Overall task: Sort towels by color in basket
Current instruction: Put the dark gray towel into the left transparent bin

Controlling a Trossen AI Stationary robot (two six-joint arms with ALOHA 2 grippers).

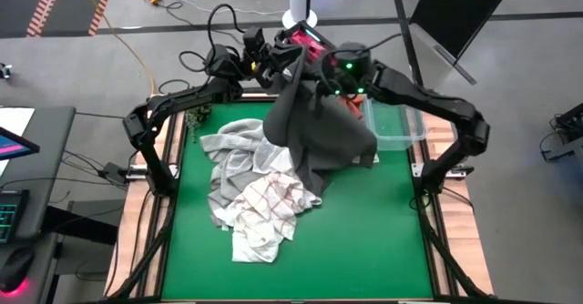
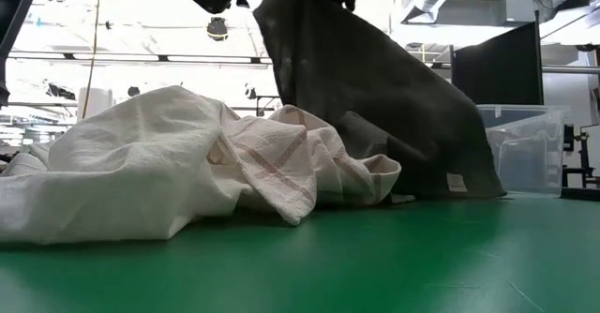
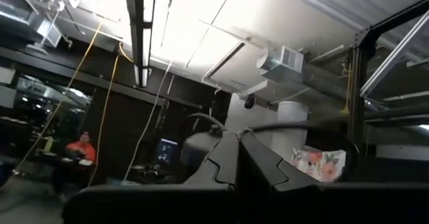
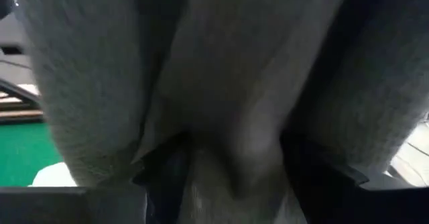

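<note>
A dark grey towel point(image 1: 319, 131) hangs high over the table's far middle, and its lower edge point(image 2: 450, 189) lies on the green table. My left gripper point(image 1: 293, 56) is shut at the towel's top. My right gripper point(image 1: 321, 81) stands open just right of it, with a bunched fold of the grey cloth point(image 4: 228, 83) between its fingers. On the table, a white towel point(image 1: 239, 149), a red-checked white towel point(image 1: 269, 204) and a light grey one lie heaped together. A bit of rust-orange cloth point(image 1: 352, 106) shows behind the grey towel. My left gripper holds the dark grey towel by its topmost bunched part point(image 1: 297, 60), with its fingers slanting upward. The towel hangs below them in a long drape, its lower end on the table. The left wrist view looks past the place of contact. My right gripper has the cloth between its open fingers point(image 4: 167, 177); whether they touch it, I cannot tell.
A clear plastic bin point(image 1: 396, 126) stands at the table's far right, also seen in the low view point(image 2: 530, 149). The heap of towels point(image 2: 141, 177) fills the left and middle. Bare green table point(image 1: 364, 240) lies near and to the right.
</note>
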